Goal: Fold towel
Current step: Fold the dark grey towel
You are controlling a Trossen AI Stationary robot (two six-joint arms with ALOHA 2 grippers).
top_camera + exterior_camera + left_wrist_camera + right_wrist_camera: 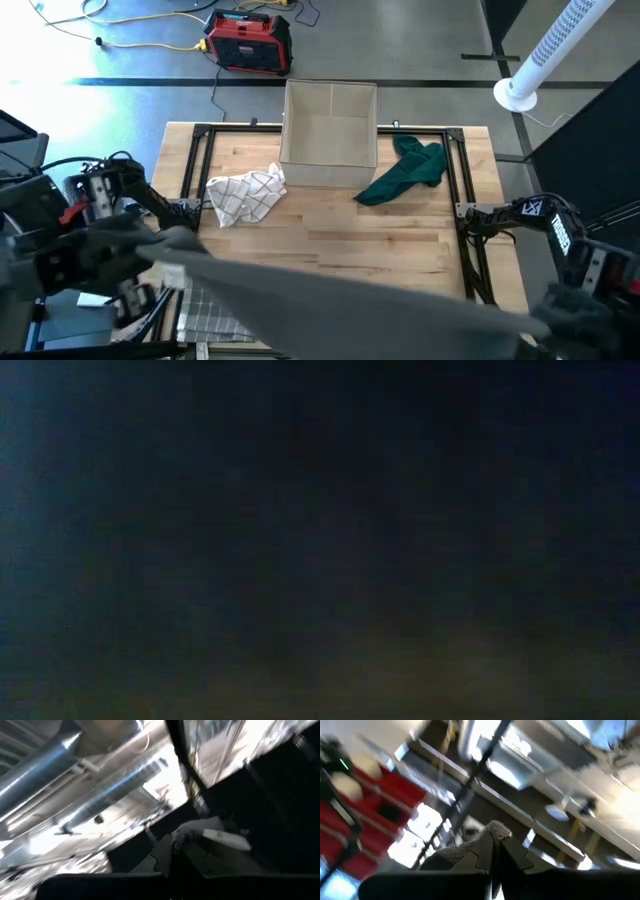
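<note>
A grey towel [330, 300] is hanging stretched in the air over the table's [330, 235] front edge, with no fold visible yet, so most of the task is looking undone. The left gripper [172, 842] is clamped on one end near the front-left corner. The right gripper [495, 837] is clamped on the other end near the front-right corner. Lying crumpled by the back edge: one white checked towel [245, 193], one box [329, 135], one green towel [405, 172]. Four towels, two grippers.

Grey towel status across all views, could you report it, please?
Both grippers shut on the grey towel, stretched between them at the wooden table's near edge. Right gripper, left gripper point at the ceiling. Low view blacked out.
</note>
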